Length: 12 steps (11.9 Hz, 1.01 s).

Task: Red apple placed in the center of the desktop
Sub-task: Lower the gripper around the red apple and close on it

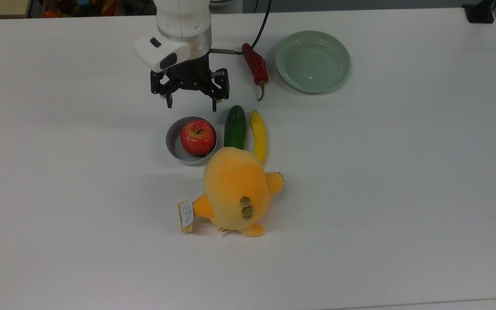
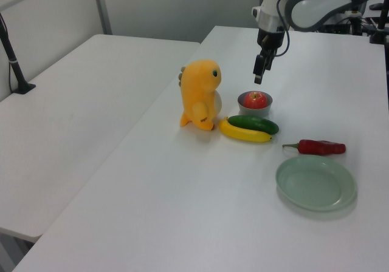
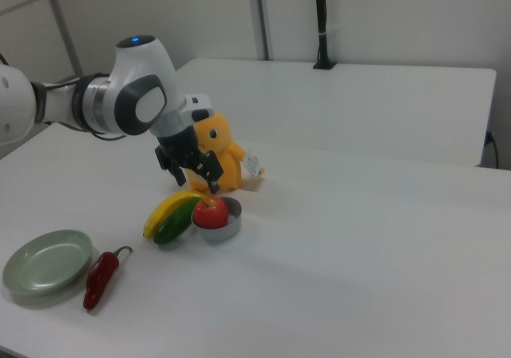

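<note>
A red apple (image 1: 197,137) (image 2: 256,99) (image 3: 211,212) sits inside a small grey bowl (image 1: 173,147) (image 2: 243,108) (image 3: 232,227) near the middle of the white table. My gripper (image 1: 191,103) (image 2: 259,77) (image 3: 198,182) hangs open above the table, just beyond the bowl toward the top view's upper edge, fingers pointing down. Nothing is between the fingers. In the right view the gripper is a little above and to the left of the apple.
A green cucumber (image 1: 234,126) and a yellow banana (image 1: 259,136) lie side by side right of the bowl in the top view. An orange plush toy (image 1: 236,189) stands below them. A red chilli (image 1: 255,65) and a pale green plate (image 1: 312,61) lie upper right.
</note>
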Motion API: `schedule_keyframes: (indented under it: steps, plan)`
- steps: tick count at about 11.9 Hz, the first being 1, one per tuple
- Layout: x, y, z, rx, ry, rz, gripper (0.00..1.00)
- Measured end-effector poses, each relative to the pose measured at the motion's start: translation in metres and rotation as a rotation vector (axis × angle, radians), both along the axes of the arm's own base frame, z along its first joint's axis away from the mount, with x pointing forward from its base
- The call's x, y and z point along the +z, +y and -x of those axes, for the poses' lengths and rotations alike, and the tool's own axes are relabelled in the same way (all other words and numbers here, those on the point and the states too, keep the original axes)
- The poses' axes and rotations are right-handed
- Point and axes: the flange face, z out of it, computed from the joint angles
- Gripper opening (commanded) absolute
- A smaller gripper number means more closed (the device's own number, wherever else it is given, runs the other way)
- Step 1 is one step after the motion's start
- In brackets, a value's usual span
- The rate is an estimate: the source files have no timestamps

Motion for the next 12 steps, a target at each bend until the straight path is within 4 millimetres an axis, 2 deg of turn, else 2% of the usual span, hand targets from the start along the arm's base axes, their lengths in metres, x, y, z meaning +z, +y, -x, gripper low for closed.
schedule_keyframes:
  steps: [5,12]
  plan:
    - [-0.051,0.004,-0.012,0.039,0.026,0.048,1.00]
    - [-0.071,0.007,-0.017,0.057,0.027,0.060,1.00]
